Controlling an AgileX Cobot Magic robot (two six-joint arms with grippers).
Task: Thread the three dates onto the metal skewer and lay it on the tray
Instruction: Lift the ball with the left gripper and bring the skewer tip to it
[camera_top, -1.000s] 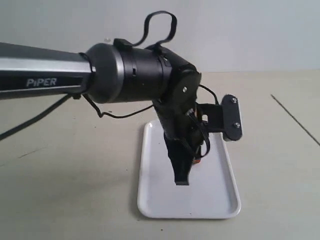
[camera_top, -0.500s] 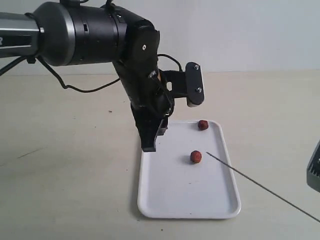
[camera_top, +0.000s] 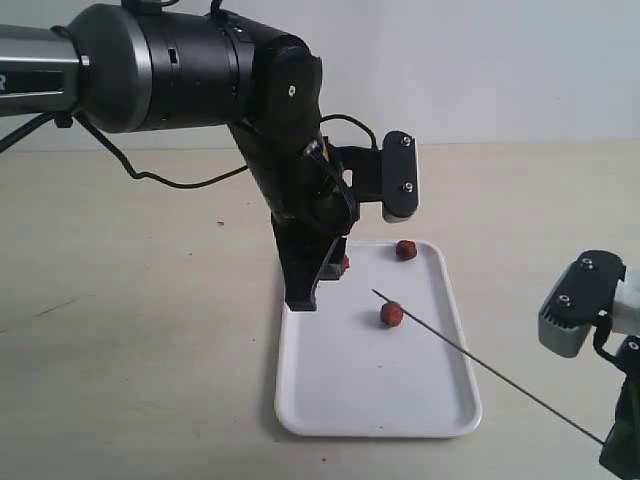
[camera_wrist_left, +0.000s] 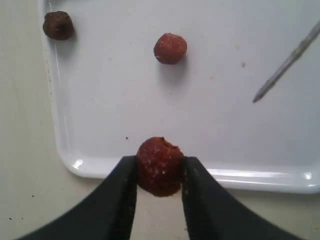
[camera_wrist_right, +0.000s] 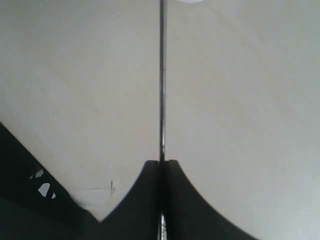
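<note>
My left gripper (camera_wrist_left: 159, 172) is shut on one date (camera_wrist_left: 160, 166), held above the white tray's (camera_top: 330, 400) left rim; in the exterior view this date (camera_top: 344, 263) peeks out beside the fingers. Two more dates lie on the tray: one in the middle (camera_top: 392, 314) (camera_wrist_left: 170, 48), one near the far corner (camera_top: 405, 249) (camera_wrist_left: 58, 25). My right gripper (camera_wrist_right: 161, 162) is shut on the metal skewer (camera_wrist_right: 162, 80), at the lower right of the exterior view. The skewer (camera_top: 480, 366) slants over the tray, its tip (camera_wrist_left: 256, 100) just left of the middle date.
The tray rests on a plain beige table (camera_top: 140, 360). The left arm's camera bracket (camera_top: 398, 176) hangs over the tray's far end. The right arm's wrist (camera_top: 585, 310) stands off the tray's right side.
The left gripper rose off the tray to its left edge with a date, uncovering two dates. The right arm came into view, pushing the skewer's tip farther left over the tray.
</note>
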